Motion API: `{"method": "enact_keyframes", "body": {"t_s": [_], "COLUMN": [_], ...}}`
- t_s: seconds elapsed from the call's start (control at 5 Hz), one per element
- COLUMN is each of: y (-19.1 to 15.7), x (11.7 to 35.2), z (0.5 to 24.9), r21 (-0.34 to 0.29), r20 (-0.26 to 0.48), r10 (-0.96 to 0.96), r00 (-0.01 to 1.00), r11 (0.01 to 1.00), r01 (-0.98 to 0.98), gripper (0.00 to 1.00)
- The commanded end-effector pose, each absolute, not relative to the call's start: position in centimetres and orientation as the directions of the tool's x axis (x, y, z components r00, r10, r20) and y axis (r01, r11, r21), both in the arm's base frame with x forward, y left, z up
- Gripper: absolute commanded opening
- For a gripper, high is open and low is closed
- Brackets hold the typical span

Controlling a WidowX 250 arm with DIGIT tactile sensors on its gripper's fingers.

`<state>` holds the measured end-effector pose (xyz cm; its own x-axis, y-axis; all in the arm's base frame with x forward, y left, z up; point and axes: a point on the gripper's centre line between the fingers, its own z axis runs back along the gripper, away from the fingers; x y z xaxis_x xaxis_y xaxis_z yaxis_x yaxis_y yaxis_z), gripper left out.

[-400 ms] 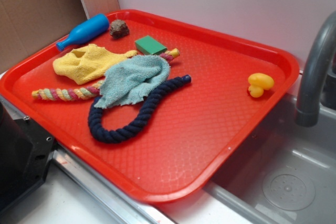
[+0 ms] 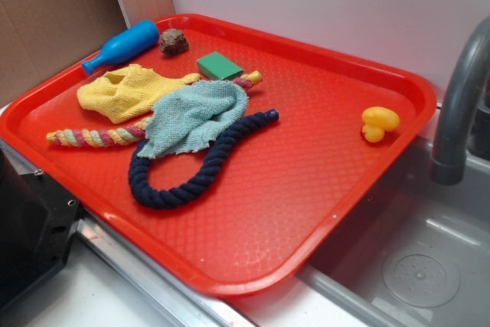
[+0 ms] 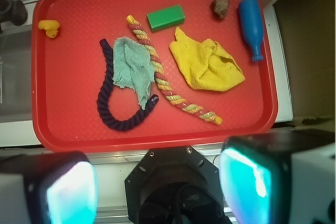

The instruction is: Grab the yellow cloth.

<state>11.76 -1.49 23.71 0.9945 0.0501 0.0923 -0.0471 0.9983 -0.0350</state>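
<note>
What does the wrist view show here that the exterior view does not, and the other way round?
Only the wrist view shows the tool, its two fingers spread wide above the tray's near edge. Only the exterior view shows the grey faucet clearly, curving over the sink. Both show the red tray with the yellow cloth, teal cloth, navy rope, blue bottle and yellow duck.

Evenly and brightly lit from above, soft short shadows only. Faint sheen on the red tray. Sharp in the exterior view; softer from the wrist, with both gripper fingers badly blurred in the foreground, glowing cyan.
</note>
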Motion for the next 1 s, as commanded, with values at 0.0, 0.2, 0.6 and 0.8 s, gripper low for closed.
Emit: {"method": "enact_keyframes", "body": {"t_s": [0.0, 0.2, 0.6, 0.8], "y": [5.4, 6.4, 3.9, 4.6], "x": [16.4, 19.6, 22.4, 21.4], "z": [16.8, 12.7, 7.3, 4.9], "r21": [0.004, 0.068, 0.142, 0.129], "r20": [0.093, 0.136, 0.113, 0.06], "r10": [0.007, -0.135, -0.296, -0.262], "r00": [0.996, 0.982, 0.949, 0.963], "r11": [1.0, 0.99, 0.95, 0.959], "r01": [-0.008, 0.126, 0.279, 0.253], "gripper": [1.0, 1.0, 1.0, 1.0]}}
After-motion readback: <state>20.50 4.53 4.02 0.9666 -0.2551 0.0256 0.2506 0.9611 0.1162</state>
